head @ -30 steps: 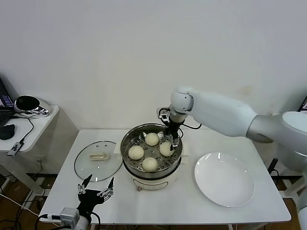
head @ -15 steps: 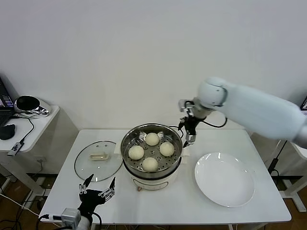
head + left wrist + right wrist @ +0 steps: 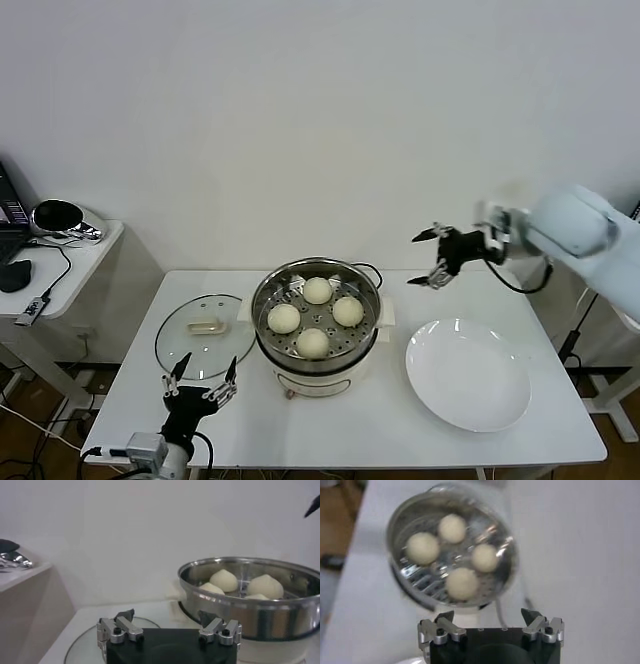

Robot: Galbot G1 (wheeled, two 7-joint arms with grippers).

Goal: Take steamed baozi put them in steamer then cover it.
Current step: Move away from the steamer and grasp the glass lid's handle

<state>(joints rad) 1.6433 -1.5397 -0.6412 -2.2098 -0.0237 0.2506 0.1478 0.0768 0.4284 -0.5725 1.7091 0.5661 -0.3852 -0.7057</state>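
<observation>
Four small, smooth, cream-white steamed baozi (image 3: 317, 290) (image 3: 284, 318) (image 3: 347, 311) (image 3: 313, 343) lie inside the round, shiny stainless-steel steamer (image 3: 268, 296), resting on its perforated floor and spaced apart from one another. The steamer sits on a white electric pot base (image 3: 318, 383) near the middle of my white bench (image 3: 360, 425). It stands uncovered. The round glass lid (image 3: 175, 352) with its pale handle lies flat on the bench just beside the steamer, on my left side.

My right pincer (image 3: 432, 259) hangs in the air beyond the steamer's right rim, above the back of the bench, its dark fingers spread apart and holding nothing. The right wrist view looks down on the steamer with all four buns in it, well clear of the pincer.

My left pincer (image 3: 200, 377) hangs in the air above the front part of the bench, near the lid and in front of the steamer, fingers apart and empty.

A round, flat white plate (image 3: 468, 375) lies on the bench to the right of the steamer, apart from it. A small white side table (image 3: 85, 250) with dark items stands off to my left.
</observation>
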